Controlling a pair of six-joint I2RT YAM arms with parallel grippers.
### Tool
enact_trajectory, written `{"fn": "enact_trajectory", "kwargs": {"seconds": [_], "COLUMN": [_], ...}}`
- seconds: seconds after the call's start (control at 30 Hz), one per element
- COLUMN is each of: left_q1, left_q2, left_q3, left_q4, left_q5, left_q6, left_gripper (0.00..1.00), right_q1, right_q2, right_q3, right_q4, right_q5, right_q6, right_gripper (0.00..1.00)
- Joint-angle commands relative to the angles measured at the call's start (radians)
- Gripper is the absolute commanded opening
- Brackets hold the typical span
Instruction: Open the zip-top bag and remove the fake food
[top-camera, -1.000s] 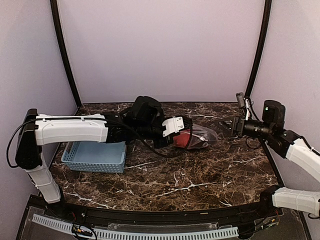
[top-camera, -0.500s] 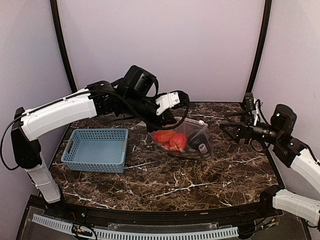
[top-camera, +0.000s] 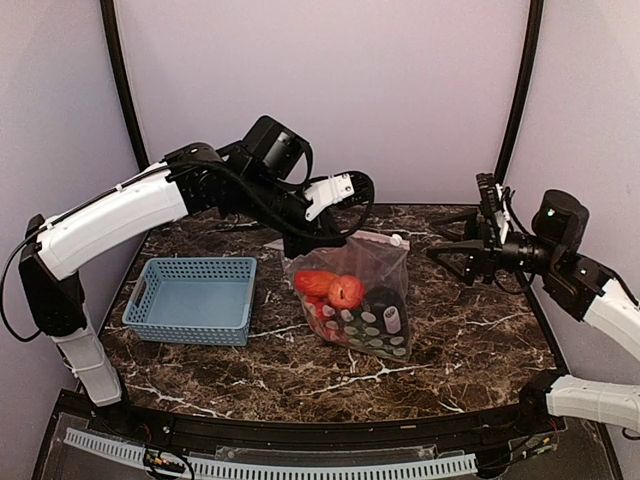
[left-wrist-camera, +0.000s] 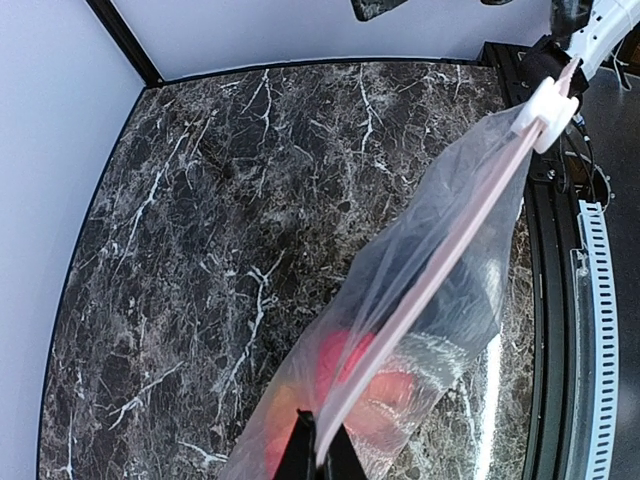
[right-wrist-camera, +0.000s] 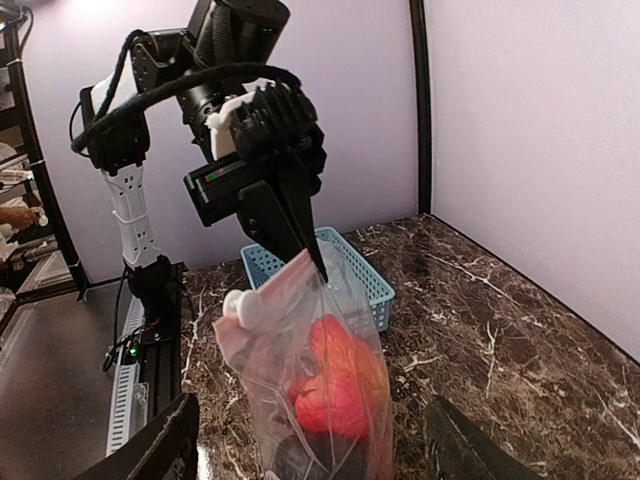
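Top view: the left tool (top-camera: 303, 244) is raised above the middle of the marble-patterned surface (top-camera: 470, 350), its two fingers closed on the top edge of the zip-top bag (top-camera: 372, 272) at the bag's left corner. The bag hangs from this grip with its pinkish zip strip (left-wrist-camera: 455, 255) running from the fingers toward the right; a white slider (top-camera: 397, 240) sits at the strip's far-right end. Whether the bag's bottom touches the surface cannot be told.

The fake food (top-camera: 335, 290) lies inside the bag: red and orange-red pieces gathered near the upper left, and a dark piece with pale spots (top-camera: 378, 325) lower down.

The right tool (top-camera: 450, 238) is held to the right of the bag, well apart from it and pointed toward it, with its fingers spread wide and gripping nothing.

A light-blue perforated basket (top-camera: 195, 263) stands on the surface left of the bag, beneath the left arm.
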Motion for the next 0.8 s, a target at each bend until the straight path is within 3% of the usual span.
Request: {"fn": "enact_trajectory", "kwargs": {"seconds": [0.0, 0.1, 0.23, 0.47, 0.77], "left_q1": [0.005, 0.005, 0.005, 0.005, 0.006], "left_q2": [0.009, 0.027, 0.038, 0.043, 0.029], "left_q3": [0.023, 0.039, 0.045, 0.04, 0.019], "left_q4": [-0.035, -0.048, -0.045, -0.03, -0.015], "left_q5": [0.03, 0.024, 0.035, 0.055, 0.064], "left_q6": [-0.025, -0.025, -0.028, -0.037, -0.042], "left_gripper": [0.01, 0.01, 0.01, 0.01, 0.01], "right_q1": [0.07, 0.122, 0.183, 0.253, 0.273], "right_q2": [0.033, 0.045, 0.06, 0.123, 0.139], "right_q3": [0.069, 0.086, 0.101, 0.154, 0.162], "right_q4": [-0.078, -0.121, -0.151, -0.197, -0.221], "right_q5": [-0.014, 0.021, 0.116, 0.258, 0.32], "right_q6": [-0.064, -0.084, -0.126, -0.158, -0.173], "right_gripper": [0.77, 0.8, 0.75, 0.49, 0.21]}}
